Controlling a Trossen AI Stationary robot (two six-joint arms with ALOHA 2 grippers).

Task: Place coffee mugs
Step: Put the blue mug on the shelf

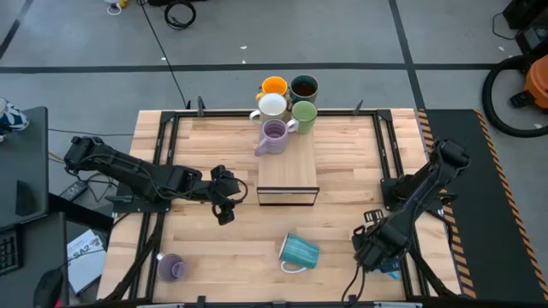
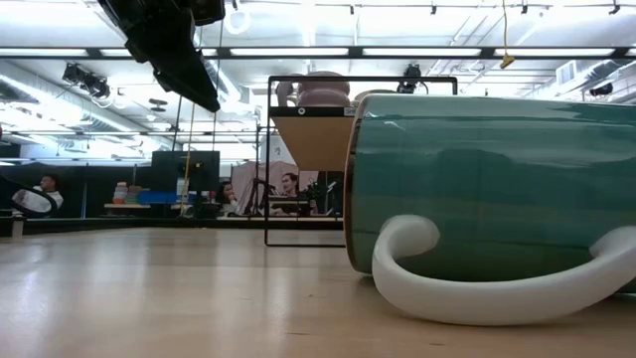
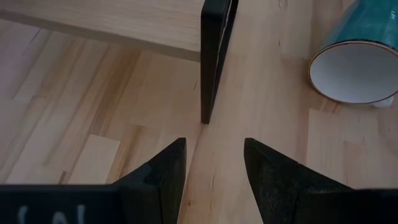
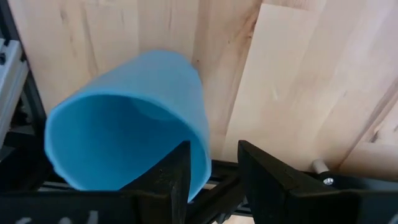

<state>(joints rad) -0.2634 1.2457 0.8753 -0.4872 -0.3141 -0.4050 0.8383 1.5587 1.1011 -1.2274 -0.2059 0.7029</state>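
A bright blue mug (image 4: pixel 137 124) stands upright at the table's near right corner, its mouth toward my right wrist camera. My right gripper (image 4: pixel 214 168) hangs open just over it (image 1: pixel 370 252). A ribbed teal mug (image 1: pixel 298 251) lies on its side near the front edge, white handle (image 2: pixel 497 288) on the wood. A lilac mug (image 1: pixel 170 268) stands at the near left. Another lilac mug (image 1: pixel 273 137) stands on the small rack (image 1: pixel 287 175). Orange (image 1: pixel 274 86), dark (image 1: pixel 304 87), pale (image 1: pixel 272 105) and green (image 1: pixel 304 114) mugs cluster behind it. My left gripper (image 3: pixel 214 168) hovers open left of the rack. My right gripper comes at the blue mug from above, pointing steeply down. One finger (image 4: pixel 174 177) stands in front of the mug's rim (image 4: pixel 200 155) at its mouth, the other off to the side over bare wood. Whether the finger touches the rim, I cannot tell.
The rack's black frame leg (image 3: pixel 214 62) stands just ahead of my left gripper. Black rails (image 1: pixel 390 154) border the table's sides, and one runs close beside the blue mug (image 4: pixel 12 74). The teal mug lies between the rack and the front edge (image 1: pixel 240 248).
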